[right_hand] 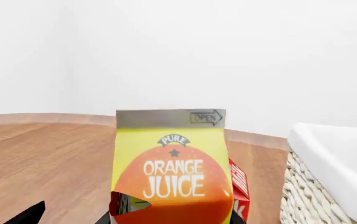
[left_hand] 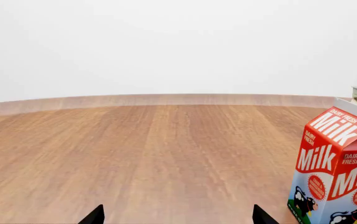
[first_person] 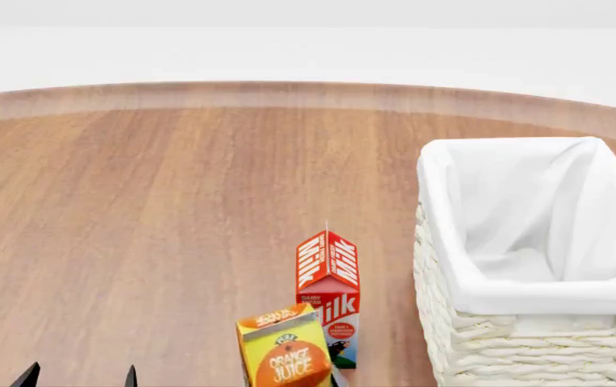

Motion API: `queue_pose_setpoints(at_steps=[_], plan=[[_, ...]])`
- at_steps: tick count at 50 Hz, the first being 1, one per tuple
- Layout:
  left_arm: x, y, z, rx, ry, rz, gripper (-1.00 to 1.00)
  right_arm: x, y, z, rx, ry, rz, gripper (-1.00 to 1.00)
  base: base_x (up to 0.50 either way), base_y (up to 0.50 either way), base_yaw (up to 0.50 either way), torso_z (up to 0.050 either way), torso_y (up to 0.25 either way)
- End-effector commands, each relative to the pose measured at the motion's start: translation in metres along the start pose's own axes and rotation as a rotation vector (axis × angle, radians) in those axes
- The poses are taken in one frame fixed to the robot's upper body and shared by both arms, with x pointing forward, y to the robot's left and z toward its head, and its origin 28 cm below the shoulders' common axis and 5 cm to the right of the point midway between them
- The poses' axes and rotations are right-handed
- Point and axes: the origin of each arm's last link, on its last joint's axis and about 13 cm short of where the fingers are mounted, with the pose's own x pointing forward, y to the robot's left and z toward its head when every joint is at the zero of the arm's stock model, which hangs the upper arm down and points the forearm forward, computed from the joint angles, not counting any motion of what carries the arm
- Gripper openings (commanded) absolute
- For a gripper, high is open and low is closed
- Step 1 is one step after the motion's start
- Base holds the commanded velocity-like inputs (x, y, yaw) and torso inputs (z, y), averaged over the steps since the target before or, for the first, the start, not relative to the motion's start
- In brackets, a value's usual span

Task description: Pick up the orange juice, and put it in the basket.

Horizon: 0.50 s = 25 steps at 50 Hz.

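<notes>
Orange juice (right_hand: 172,168) is held tilted near the table's (first_person: 157,226) near edge, just before the milk carton (first_person: 327,286), left of the basket (first_person: 523,266), filling the right wrist view; right jaws grip it. Left gripper (left_hand: 177,217) spread, well apart.

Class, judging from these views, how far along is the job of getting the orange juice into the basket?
Only the grasp is finished: the orange juice is in front of the milk carton, gripped. The right gripper holds it between its fingers. Lifting higher and placing into the empty basket remain.
</notes>
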Motion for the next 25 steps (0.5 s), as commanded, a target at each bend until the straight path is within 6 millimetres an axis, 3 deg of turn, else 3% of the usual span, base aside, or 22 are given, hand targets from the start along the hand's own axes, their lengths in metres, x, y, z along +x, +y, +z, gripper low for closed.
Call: queue_pose_setpoints(at_steps=[1, 25], plan=[[0.0, 0.0, 0.0, 0.0, 0.0, 0.0, 1.0, 0.0, -0.002, 0.033, -0.053, -0.097, -0.007, -1.0, 0.0, 0.0, 0.0, 0.0, 0.0], [0.0, 0.0, 0.0, 0.0, 0.0, 0.0, 1.0, 0.016, -0.023, 0.087, -0.077, -0.21, -0.088, -1.0, 0.0, 0.0, 0.0, 0.0, 0.0]])
